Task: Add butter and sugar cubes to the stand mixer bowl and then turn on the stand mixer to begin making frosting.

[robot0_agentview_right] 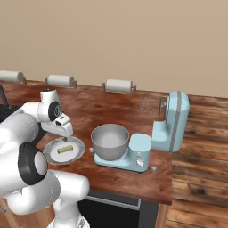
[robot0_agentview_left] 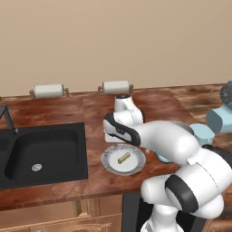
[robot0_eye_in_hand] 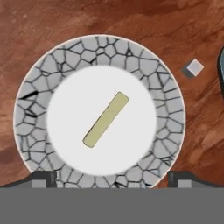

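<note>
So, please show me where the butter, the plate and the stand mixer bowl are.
butter [robot0_eye_in_hand: 106, 119]: hand view, middle of the stick.
plate [robot0_eye_in_hand: 166, 100]: hand view, its grey patterned rim.
stand mixer bowl [robot0_agentview_right: 109, 149]: right base view, outer wall.

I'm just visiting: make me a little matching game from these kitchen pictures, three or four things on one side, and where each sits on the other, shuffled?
Things:
1. butter
2. sugar cube
3. stand mixer bowl
4. gripper

Places:
A. on the blue mixer base
B. open, above the plate
C. on the plate's white middle
D. on the wooden counter beside the plate

Pairs: 1-C, 2-D, 3-A, 4-B
</note>
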